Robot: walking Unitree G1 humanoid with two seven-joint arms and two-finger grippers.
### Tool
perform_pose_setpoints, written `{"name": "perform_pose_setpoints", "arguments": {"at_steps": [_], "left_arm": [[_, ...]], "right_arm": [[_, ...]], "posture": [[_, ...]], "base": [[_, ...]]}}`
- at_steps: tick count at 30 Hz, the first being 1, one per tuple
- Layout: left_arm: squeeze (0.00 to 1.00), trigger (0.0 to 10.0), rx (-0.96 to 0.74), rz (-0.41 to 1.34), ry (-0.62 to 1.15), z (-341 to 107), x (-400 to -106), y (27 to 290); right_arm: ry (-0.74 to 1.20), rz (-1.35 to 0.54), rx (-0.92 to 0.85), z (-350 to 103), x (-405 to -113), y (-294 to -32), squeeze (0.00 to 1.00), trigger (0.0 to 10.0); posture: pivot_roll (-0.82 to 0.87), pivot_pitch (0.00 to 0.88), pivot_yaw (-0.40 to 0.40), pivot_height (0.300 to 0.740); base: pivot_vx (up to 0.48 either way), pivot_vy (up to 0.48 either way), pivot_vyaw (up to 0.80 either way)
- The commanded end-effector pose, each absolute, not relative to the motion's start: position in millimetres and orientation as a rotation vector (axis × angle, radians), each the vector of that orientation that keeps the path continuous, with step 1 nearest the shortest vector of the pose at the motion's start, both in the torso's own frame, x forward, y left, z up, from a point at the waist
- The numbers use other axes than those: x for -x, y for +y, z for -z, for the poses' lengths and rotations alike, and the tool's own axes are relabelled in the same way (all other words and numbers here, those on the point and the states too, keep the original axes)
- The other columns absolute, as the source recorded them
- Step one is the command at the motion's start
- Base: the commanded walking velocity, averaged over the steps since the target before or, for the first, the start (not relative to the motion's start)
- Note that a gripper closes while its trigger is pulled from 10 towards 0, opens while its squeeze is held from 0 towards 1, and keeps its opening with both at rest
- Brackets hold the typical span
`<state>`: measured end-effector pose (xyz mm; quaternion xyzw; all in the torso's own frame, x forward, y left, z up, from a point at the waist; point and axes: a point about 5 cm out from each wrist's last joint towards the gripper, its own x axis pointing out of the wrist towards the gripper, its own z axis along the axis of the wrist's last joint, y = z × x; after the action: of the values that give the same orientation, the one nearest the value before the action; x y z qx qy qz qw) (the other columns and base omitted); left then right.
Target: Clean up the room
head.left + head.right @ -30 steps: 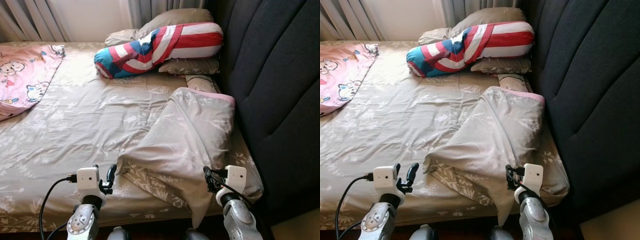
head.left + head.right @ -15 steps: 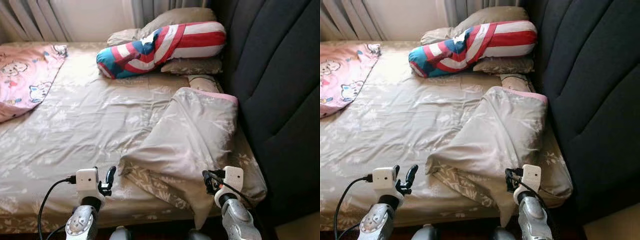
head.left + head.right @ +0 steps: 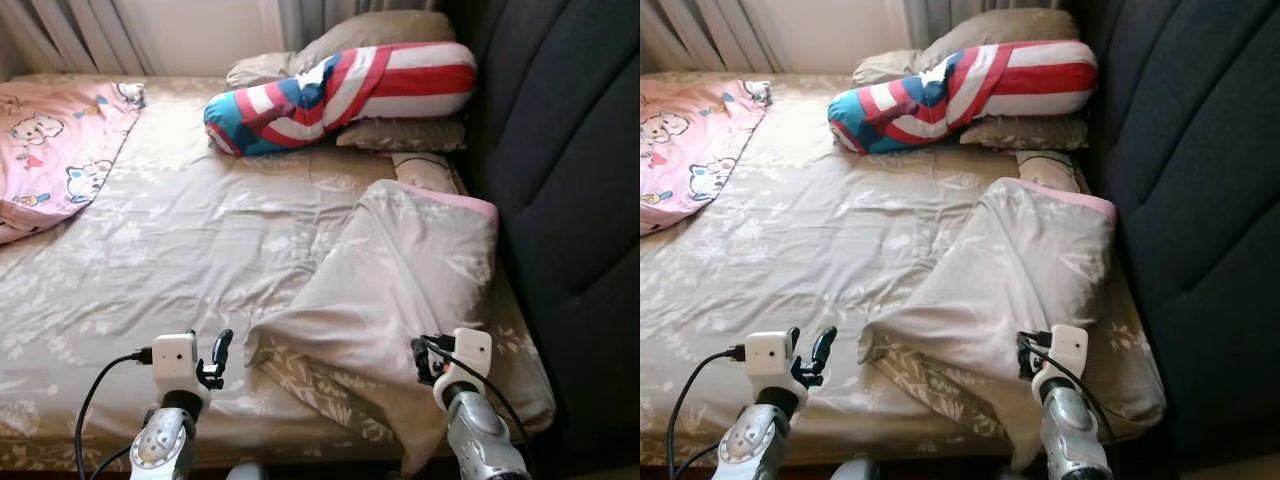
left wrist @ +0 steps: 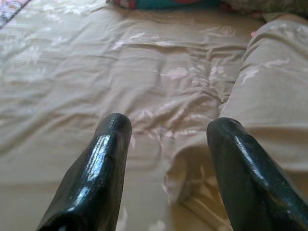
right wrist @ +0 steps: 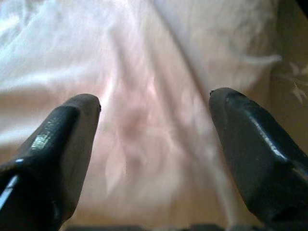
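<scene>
A beige floral duvet lies bunched and folded back on the right side of the bed, its pink-edged corner near the headboard. My left gripper hovers low over the sheet just left of the duvet's front corner, fingers open with nothing between them; the left wrist view has that gripper facing the duvet fold. Over the duvet's front part my right gripper stands open and holds nothing; the right wrist view looks past the gripper onto pale duvet cloth.
A red, white and blue striped bolster rests on beige pillows at the head of the bed. A pink cartoon blanket lies at the far left. The dark padded headboard runs along the right. Curtains hang behind the bed.
The whole picture has shifted right and slightly down, so the camera has moved. Both arms keep the same pose and the bedding lies as before.
</scene>
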<state>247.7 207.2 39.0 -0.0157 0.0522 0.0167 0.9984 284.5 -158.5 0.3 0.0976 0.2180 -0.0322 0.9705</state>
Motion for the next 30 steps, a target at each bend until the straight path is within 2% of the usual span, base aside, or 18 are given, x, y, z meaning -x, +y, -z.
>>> {"name": "perform_pose_setpoints", "arguments": {"at_steps": [1,9,14,15,17,18,24,25,28,29,30], "left_arm": [[0.00,10.0,0.040,-0.010,0.102,-41,-249,200],[0.00,10.0,0.035,-0.007,0.107,-41,-247,201],[0.00,10.0,0.032,-0.007,0.110,-42,-245,202],[0.00,10.0,0.031,-0.007,0.111,-42,-244,202],[0.00,10.0,0.030,-0.006,0.112,-42,-243,202],[0.00,10.0,0.025,-0.006,0.115,-43,-242,204],[0.00,10.0,0.012,-0.006,0.122,-43,-239,208],[0.00,10.0,0.011,-0.006,0.123,-44,-238,208],[0.00,10.0,0.007,-0.002,0.126,-44,-237,210],[0.00,10.0,0.004,0.000,0.128,-44,-237,210],[0.00,10.0,0.004,0.000,0.128,-44,-237,210]], "right_arm": [[0.486,0.105,-0.186,8,-277,-170,0.00,10.0],[0.504,0.114,-0.160,8,-282,-172,0.00,10.0],[0.529,0.109,-0.239,11,-282,-169,0.00,10.0],[0.533,0.104,-0.249,12,-282,-168,0.26,10.0],[0.540,0.098,-0.247,13,-281,-168,0.29,10.0],[0.587,0.101,-0.215,19,-277,-169,0.00,10.0],[0.591,0.098,-0.253,21,-275,-168,0.00,10.0],[0.583,0.078,-0.257,21,-276,-165,1.00,10.0],[0.580,0.089,-0.246,20,-277,-164,1.00,10.0],[0.567,0.088,-0.260,19,-277,-164,0.00,10.0],[0.567,0.088,-0.260,19,-277,-164,0.00,10.0]], "posture": [[-0.07,0.133,-0.016,0.665],[-0.06,0.141,-0.014,0.665],[-0.05,0.151,-0.008,0.665],[-0.04,0.154,-0.006,0.665],[-0.04,0.156,-0.003,0.665],[-0.04,0.162,0.001,0.665],[-0.03,0.174,0.013,0.665],[-0.03,0.179,0.017,0.665],[-0.02,0.182,0.022,0.665],[-0.02,0.184,0.025,0.665],[-0.02,0.184,0.025,0.665]], "base": [[0.000,0.000,0.00],[0.000,0.000,0.00],[0.000,0.000,0.00],[0.000,0.000,0.00],[0.000,0.000,0.00],[0.000,0.000,0.00],[0.000,0.000,0.00],[0.000,0.000,0.00],[0.000,0.000,0.00],[0.000,0.000,0.00],[0.000,0.000,0.00]]}}
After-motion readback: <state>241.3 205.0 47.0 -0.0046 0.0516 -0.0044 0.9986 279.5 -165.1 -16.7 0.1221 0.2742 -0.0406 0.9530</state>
